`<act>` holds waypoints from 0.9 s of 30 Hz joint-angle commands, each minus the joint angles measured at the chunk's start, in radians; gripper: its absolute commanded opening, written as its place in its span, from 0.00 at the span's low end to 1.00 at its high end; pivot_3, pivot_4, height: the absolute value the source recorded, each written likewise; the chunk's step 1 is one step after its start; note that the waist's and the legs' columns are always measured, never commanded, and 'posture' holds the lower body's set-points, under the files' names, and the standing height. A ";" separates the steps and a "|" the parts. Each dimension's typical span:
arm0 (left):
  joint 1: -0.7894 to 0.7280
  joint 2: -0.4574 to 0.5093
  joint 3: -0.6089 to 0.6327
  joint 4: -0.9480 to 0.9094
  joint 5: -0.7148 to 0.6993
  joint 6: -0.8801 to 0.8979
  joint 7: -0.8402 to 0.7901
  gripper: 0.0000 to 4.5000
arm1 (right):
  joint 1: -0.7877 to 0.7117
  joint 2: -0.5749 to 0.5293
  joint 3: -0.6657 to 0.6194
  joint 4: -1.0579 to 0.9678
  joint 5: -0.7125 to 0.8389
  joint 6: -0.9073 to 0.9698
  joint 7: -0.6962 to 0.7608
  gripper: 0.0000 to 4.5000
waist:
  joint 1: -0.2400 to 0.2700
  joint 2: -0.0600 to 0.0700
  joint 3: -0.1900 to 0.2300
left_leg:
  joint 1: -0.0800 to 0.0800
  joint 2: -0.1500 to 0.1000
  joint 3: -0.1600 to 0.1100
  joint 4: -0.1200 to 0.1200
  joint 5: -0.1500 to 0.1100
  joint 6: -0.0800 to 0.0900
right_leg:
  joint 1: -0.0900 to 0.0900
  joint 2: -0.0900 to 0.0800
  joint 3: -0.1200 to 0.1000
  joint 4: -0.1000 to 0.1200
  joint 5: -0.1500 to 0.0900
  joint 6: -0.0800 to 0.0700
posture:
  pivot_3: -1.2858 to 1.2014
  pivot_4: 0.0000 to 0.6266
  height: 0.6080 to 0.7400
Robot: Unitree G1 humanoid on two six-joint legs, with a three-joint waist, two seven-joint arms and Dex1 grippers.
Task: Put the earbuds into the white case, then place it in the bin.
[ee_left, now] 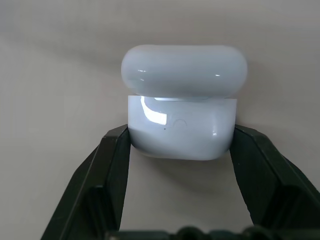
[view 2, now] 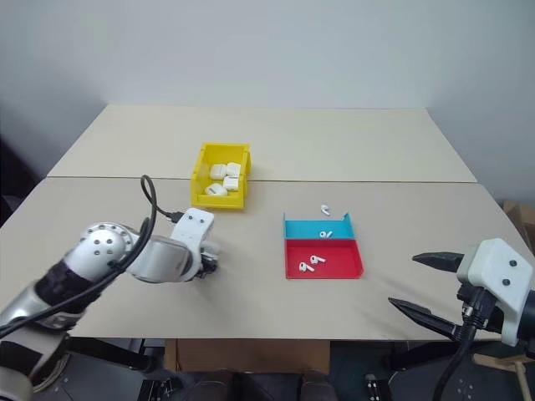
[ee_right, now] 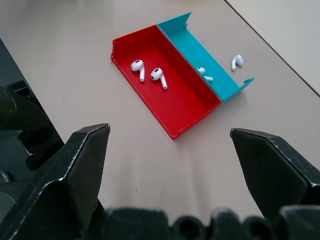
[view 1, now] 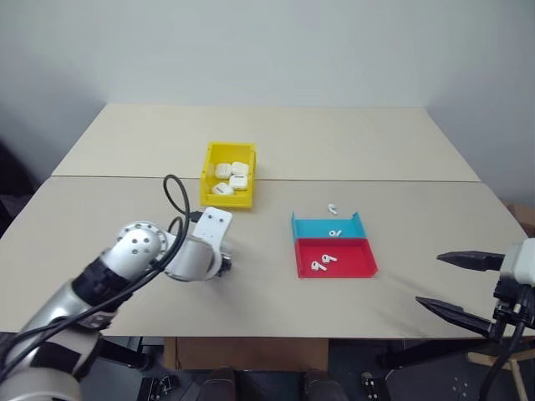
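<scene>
Soft, even light falls from above on the pale tabletop (view 1: 351, 142), and the head views are bright, with only faint shadows under the yellow bin (view 1: 227, 175) and the trays (view 1: 333, 247). The corners of those views darken slightly. In the left wrist view the white case (ee_left: 182, 102) shows sharp white glare patches on its glossy front and lid, and a soft shadow beneath it. In the right wrist view the near black fingers (ee_right: 82, 172) look fairly sharp, and the earbuds (ee_right: 149, 74) stay crisp.

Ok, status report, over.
Left gripper shut on white case, lid ajar. Right gripper open, idle. Two earbuds in red tray. Nothing blocking.
</scene>
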 commanded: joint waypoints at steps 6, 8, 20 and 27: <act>0.055 0.113 0.213 -0.250 0.458 -0.079 -0.610 0.61 | -0.056 -0.012 0.023 0.035 -0.020 -0.050 -0.010 1.00 | 0.008 0.000 0.000 | -0.003 0.000 0.000 0.000 0.001 -0.002 | 0.000 -0.001 -0.002 -0.003 0.000 0.000 | 0.52 0.24 1.00; 0.118 0.122 0.219 -0.316 0.689 -0.251 -0.798 0.61 | -0.088 -0.020 0.046 0.060 -0.031 -0.068 -0.014 1.00 | 0.007 0.000 0.000 | -0.003 0.000 0.000 0.000 0.001 -0.003 | 0.000 -0.001 -0.003 -0.004 0.000 0.000 | 0.52 0.24 1.00; 0.457 -0.201 0.223 -0.100 1.530 -1.356 -1.414 0.61 | -0.281 -0.111 0.235 0.164 -0.097 -0.211 0.040 1.00 | 0.003 0.002 -0.001 | -0.006 0.001 0.001 -0.001 0.002 -0.003 | -0.001 0.000 -0.003 -0.011 0.003 0.000 | 0.52 0.24 1.00; 0.531 -0.442 0.281 0.133 1.435 -1.791 -1.783 0.61 | -0.406 -0.143 0.376 0.152 -0.114 -0.258 0.055 1.00 | 0.008 0.003 -0.001 | -0.009 0.002 0.001 0.001 0.001 -0.002 | -0.001 0.000 -0.004 -0.014 0.006 0.003 | 0.52 0.24 1.00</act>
